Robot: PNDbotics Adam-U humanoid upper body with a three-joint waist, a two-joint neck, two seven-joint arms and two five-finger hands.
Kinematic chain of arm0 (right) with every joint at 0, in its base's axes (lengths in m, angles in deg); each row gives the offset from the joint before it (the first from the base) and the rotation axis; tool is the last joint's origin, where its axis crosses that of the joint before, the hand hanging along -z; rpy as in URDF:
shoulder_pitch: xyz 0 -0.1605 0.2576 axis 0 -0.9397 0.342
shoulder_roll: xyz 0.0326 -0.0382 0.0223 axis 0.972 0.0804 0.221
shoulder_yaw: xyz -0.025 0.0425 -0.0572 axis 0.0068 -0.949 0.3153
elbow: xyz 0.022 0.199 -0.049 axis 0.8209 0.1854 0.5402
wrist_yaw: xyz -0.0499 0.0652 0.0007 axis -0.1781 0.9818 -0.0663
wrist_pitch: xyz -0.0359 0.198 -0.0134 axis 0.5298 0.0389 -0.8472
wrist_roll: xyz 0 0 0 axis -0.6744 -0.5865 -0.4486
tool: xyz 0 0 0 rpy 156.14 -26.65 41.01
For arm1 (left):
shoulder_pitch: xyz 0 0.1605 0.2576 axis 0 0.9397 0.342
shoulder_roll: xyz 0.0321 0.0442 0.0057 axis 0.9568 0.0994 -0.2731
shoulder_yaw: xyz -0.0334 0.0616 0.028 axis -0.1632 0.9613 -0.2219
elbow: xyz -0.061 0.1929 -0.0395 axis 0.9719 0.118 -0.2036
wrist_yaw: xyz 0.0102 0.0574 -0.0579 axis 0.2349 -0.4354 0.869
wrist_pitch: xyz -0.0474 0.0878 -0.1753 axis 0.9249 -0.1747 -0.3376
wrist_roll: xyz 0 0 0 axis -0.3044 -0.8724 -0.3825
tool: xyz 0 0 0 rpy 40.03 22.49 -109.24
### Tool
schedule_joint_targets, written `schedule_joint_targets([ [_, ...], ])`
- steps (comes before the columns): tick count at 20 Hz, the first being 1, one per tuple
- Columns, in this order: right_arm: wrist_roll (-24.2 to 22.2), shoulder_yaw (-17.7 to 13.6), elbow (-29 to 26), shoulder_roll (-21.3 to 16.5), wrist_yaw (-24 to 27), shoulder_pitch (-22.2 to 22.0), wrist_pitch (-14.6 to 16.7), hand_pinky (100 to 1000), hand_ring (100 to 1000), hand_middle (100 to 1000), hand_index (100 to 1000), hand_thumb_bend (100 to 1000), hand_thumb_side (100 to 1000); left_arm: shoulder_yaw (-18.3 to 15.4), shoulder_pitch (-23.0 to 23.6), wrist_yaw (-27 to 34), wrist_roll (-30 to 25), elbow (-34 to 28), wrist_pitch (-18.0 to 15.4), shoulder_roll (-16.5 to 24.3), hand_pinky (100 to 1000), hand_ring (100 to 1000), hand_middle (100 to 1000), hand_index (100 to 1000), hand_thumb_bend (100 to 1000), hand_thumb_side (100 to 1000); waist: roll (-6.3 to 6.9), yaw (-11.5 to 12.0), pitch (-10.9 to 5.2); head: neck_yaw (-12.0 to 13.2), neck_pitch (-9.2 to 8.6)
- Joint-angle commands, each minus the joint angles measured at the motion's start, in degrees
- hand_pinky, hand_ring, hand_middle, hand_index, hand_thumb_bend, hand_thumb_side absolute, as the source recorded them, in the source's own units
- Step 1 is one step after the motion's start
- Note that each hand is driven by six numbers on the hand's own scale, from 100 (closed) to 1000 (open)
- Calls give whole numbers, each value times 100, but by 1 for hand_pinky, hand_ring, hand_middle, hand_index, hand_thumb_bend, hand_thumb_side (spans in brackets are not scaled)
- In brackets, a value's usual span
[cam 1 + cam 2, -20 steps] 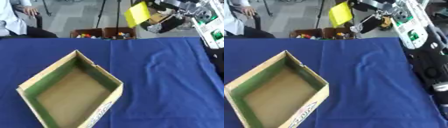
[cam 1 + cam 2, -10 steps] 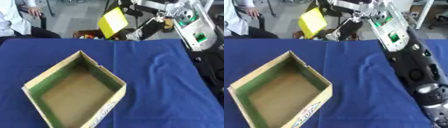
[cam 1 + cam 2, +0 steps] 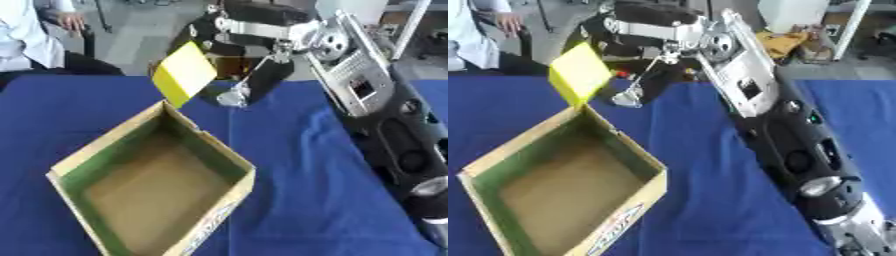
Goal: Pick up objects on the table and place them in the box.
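My right arm reaches across from the right and its hand holds a yellow block tilted in the air, just above the far corner of the box. The hand's fingers are curled on the block's upper right side. The open cardboard box, green inside its walls with a brown bottom, lies on the blue tablecloth at the left and holds nothing I can see. My left hand shows in neither view.
The blue cloth covers the whole table. My right forearm lies across the table's right half. A seated person is beyond the far left edge. Some small coloured things lie beyond the far edge.
My right hand has carried the yellow block leftward, from above the table's far edge to just over the box's far corner. The camera has also shifted.
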Motion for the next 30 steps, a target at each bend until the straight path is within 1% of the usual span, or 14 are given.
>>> schedule_joint_targets([
  [1, -114, 38, 5, 158, -165, 54, 84, 697, 683, 100, 379, 100, 100, 8, -63, 36, -34, -98, 9, 153, 737, 672, 809, 950, 100, 931, -76, 27, -211, -41, 33],
  [6, -281, 115, 230, 381, -396, -59, 229, 705, 685, 100, 378, 100, 100, 16, -84, 60, -57, -98, 21, 142, 737, 673, 810, 950, 100, 929, -84, 77, -202, -76, 69],
  [13, -632, 240, 780, 560, -608, -142, 417, 711, 687, 100, 379, 100, 100, 28, -101, 88, -81, -98, 22, 132, 738, 672, 810, 950, 100, 929, -97, 159, -185, -107, 141],
  [18, -747, 365, 835, 678, -690, -208, 568, 708, 685, 100, 380, 100, 100, 30, -120, 94, -99, -98, 31, 119, 738, 672, 810, 950, 100, 928, -95, 167, -169, -115, 116],
  [25, -787, 504, 981, 792, -1010, -327, 777, 707, 686, 100, 393, 100, 100, 26, -132, 95, -106, -98, 43, 106, 739, 671, 811, 950, 100, 928, -96, 167, -156, -122, 85],
  [28, -808, 529, 1036, 815, -1081, -352, 880, 718, 705, 100, 443, 100, 100, 23, -133, 91, -109, -98, 48, 100, 739, 671, 811, 950, 100, 928, -97, 165, -151, -120, 75],
  [30, -826, 534, 1033, 822, -1097, -359, 958, 731, 736, 100, 505, 114, 100, 22, -134, 86, -113, -98, 53, 95, 740, 670, 811, 950, 100, 928, -97, 161, -148, -116, 68],
])
